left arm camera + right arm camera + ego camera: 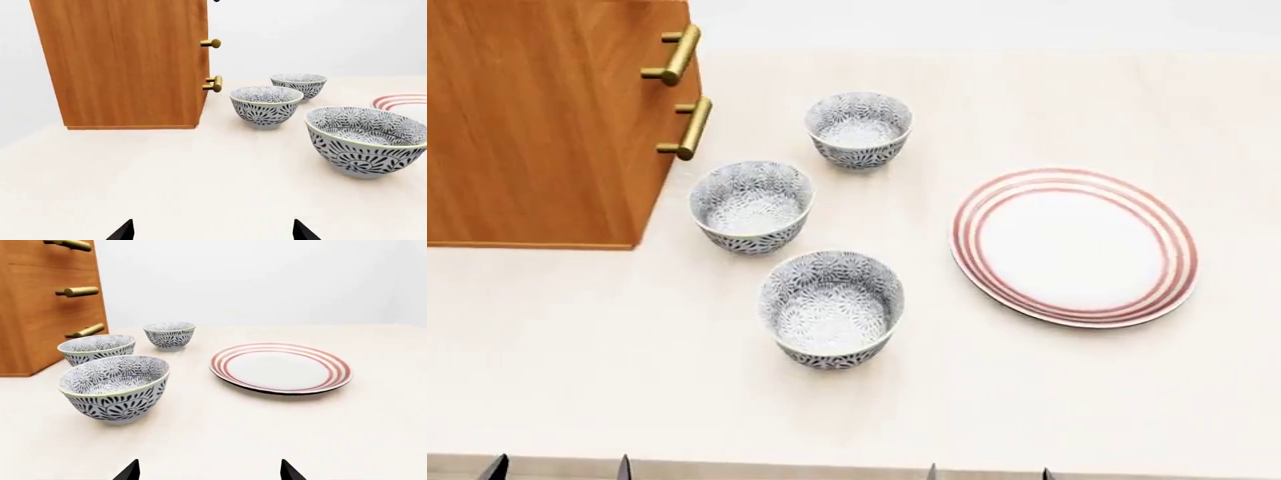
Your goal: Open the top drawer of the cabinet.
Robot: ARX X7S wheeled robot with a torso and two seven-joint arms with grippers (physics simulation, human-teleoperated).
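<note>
Pale cream and matte, the bench [1121, 400] stretches under a plain white backdrop and carries everything in sight. Largest on it is the cabinet [534, 130], a boxy block of orange-brown wood grain at the head view's far left, its drawer fronts turned toward the bowls. The right wrist view shows three brass bar handles stacked up that face; the uppermost one [70, 244], cut by the frame edge, belongs to the top drawer [40, 252], which looks flush and shut.

Next in size comes a round, shallow white plate [1074, 246] ringed with red stripes, well apart from the cabinet on the right. Three deep bowls with dense blue-grey patterning sit between: the nearest bowl [831, 308], a middle bowl [751, 206] just beside the cabinet's corner, and a far bowl [858, 128].

Smallest are the dark fingertips low in each view. The left gripper [213, 231] and the right gripper [209, 471] both have their tips spread wide, with nothing between them.

By my reading, the task has not begun: neither arm is near any handle. The next move calls for raising one gripper to the highest bar, clearing the bowls, closing around that smooth cylinder, then pulling straight out from the front.
</note>
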